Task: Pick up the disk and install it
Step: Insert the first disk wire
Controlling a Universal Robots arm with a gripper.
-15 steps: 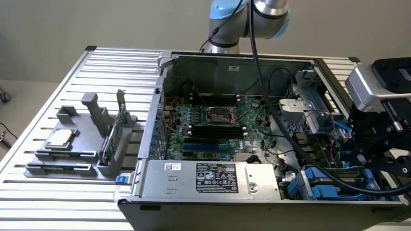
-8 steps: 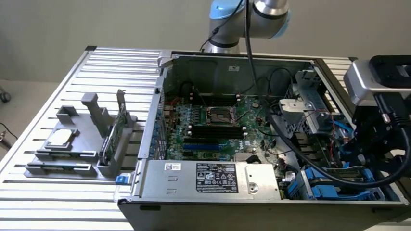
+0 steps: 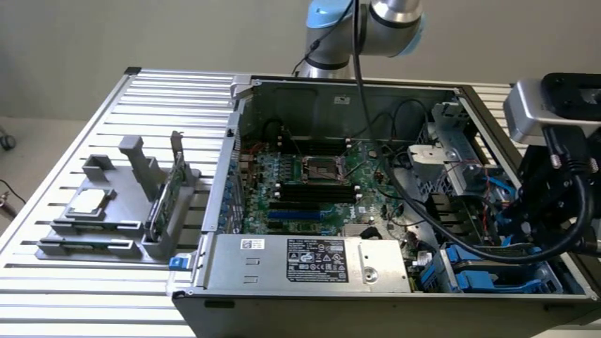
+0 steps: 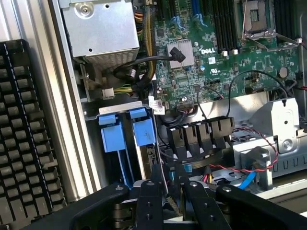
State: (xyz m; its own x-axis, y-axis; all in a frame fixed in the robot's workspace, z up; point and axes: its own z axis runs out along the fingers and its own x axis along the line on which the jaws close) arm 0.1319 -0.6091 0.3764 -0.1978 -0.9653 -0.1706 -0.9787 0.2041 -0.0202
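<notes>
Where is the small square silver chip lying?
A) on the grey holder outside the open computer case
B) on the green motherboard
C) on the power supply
A: the small square silver chip sits on the grey holder on the slatted metal table, outside the open computer case.

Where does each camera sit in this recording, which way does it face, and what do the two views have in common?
Exterior view: off the arm, up high, looking down into the open computer case; the arm and gripper show.
Wrist view: on the wrist, looking into the case past the gripper, whose fingers stand apart.
Shared: the motherboard, the power supply and the blue drive carriers.
</notes>
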